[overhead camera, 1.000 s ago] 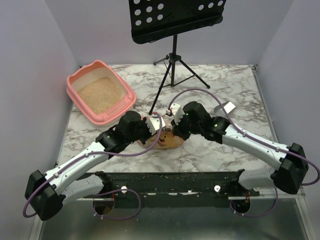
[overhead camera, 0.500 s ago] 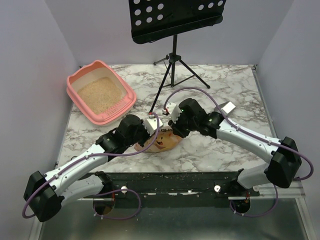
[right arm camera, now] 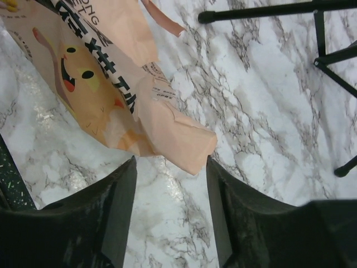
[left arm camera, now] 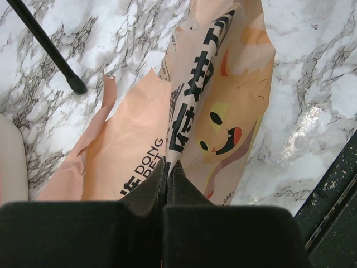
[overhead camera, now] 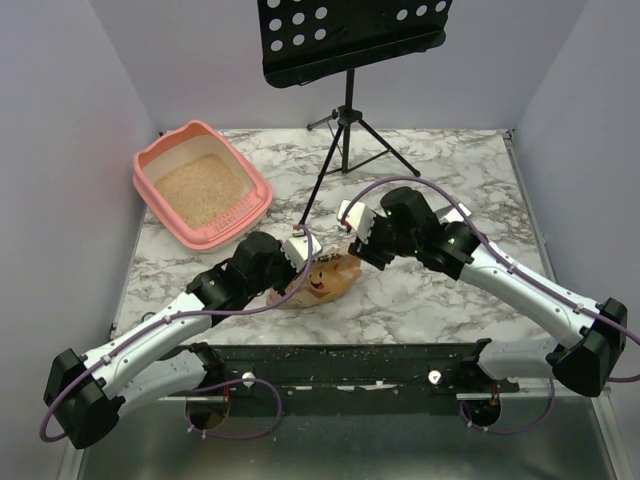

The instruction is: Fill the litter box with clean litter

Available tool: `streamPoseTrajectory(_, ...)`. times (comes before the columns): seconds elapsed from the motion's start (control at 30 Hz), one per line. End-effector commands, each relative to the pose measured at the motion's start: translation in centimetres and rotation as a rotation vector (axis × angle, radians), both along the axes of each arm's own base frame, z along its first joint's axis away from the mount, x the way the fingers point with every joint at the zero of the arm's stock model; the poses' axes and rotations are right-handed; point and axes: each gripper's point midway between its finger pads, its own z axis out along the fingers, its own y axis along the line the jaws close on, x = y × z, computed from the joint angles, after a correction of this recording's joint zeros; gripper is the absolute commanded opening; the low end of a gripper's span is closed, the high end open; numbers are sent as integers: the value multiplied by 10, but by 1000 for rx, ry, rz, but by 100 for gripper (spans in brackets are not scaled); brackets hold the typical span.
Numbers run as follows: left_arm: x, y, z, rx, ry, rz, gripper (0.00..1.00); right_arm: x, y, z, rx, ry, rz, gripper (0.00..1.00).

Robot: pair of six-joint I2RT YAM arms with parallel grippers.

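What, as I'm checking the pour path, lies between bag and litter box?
Nothing visible: bare table separates the bag, pinched by the left gripper, from the litter box. The music stand's foot rests just beside that line.

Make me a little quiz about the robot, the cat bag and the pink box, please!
1. True or false: the left fingers are pinched shut on the cat-picture bag.
2. Where does the tan litter lie? A) in the pink litter box B) in a blue bucket C) in a glass jar
3. Fill the gap: the right fingers stand ___, holding nothing.
Key: 1 true; 2 A; 3 open.
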Motion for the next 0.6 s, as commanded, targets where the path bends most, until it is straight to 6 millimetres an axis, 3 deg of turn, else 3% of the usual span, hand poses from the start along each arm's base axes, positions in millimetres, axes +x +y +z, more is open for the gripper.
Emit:
streamPoseTrajectory(0.0,6,4,20,-47,-70,48,0,-3,7,24,17,-52,102,64)
streamPoseTrajectory(0.27,6,3,19,-45,-63,44,0,-8,16,-12,-58,-10,234,64)
streamPoseTrajectory(0.57,6,3,19,-48,-60,45,0,6,31,-29,-41,-51,317,64)
